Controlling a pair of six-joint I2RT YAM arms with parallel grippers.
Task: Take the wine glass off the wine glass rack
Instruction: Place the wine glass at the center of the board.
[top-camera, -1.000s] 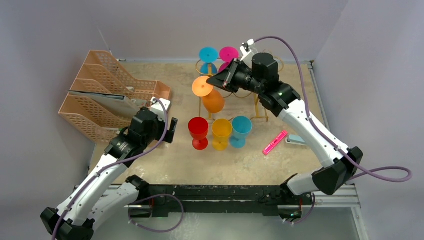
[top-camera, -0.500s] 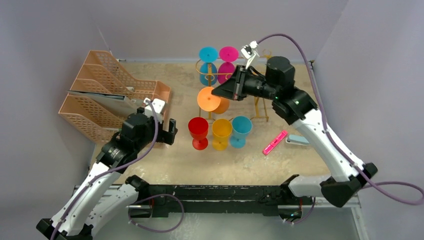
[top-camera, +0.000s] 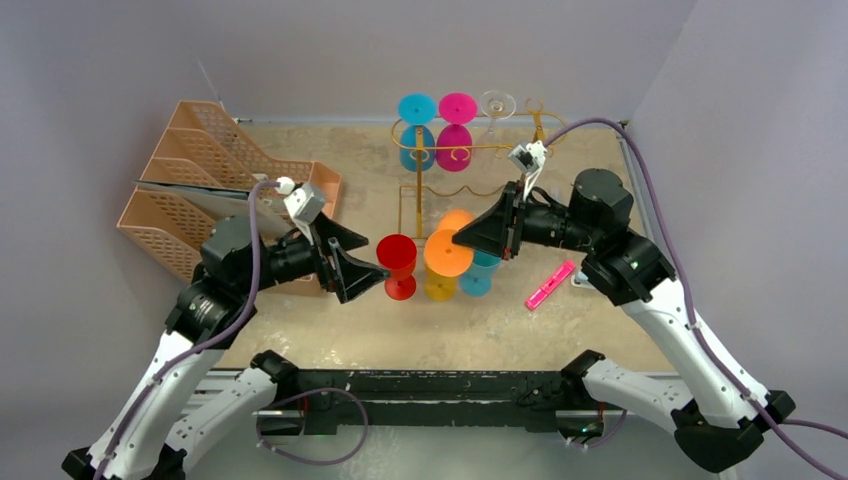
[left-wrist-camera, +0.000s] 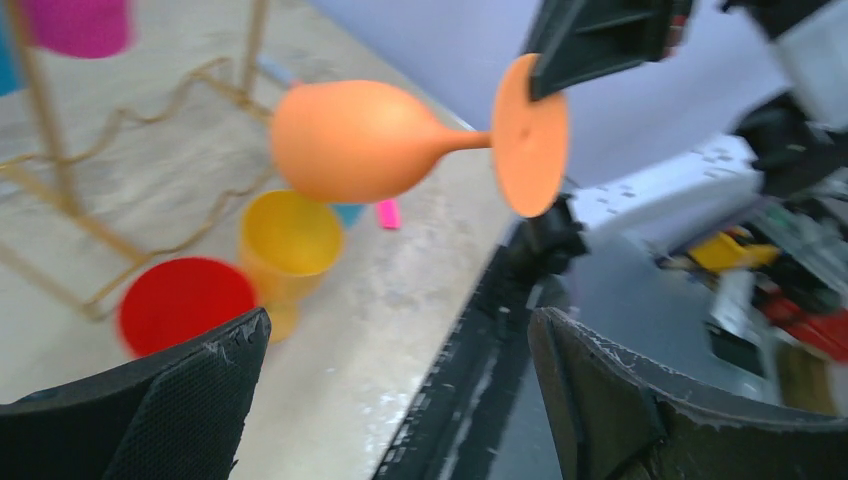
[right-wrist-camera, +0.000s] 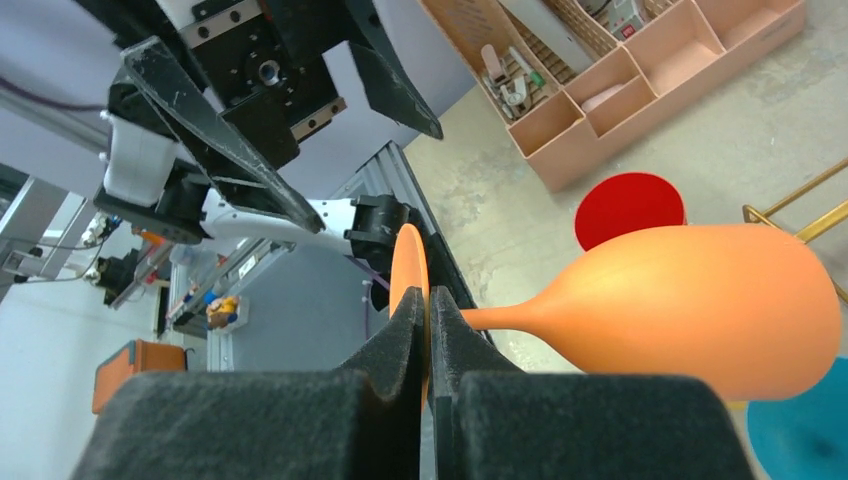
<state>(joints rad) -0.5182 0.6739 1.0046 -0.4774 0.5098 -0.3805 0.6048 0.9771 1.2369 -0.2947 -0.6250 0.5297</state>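
The orange wine glass (top-camera: 447, 252) is off the gold wire rack (top-camera: 442, 150) and lies sideways in the air above the standing glasses. My right gripper (top-camera: 458, 241) is shut on the rim of its round foot; in the right wrist view (right-wrist-camera: 428, 305) the pads pinch the disc, with the bowl (right-wrist-camera: 690, 300) to the right. My left gripper (top-camera: 366, 267) is open and empty, pointing at the glass from the left, apart from it. The left wrist view shows the glass (left-wrist-camera: 360, 140) above its jaws (left-wrist-camera: 400, 330). Blue (top-camera: 416, 108), magenta (top-camera: 457, 107) and clear (top-camera: 497, 102) glasses hang on the rack.
Red (top-camera: 396, 255), yellow (top-camera: 436, 284) and teal (top-camera: 478, 275) glasses stand upright on the table below the held glass. Peach mesh file trays (top-camera: 200, 180) stand at the left. A pink bar (top-camera: 551, 284) and a pale blue item (top-camera: 590, 280) lie at the right.
My right gripper has carried the orange glass off the rack toward the front, over the standing glasses. My left arm has risen and swung right, its open jaws now facing the glass.
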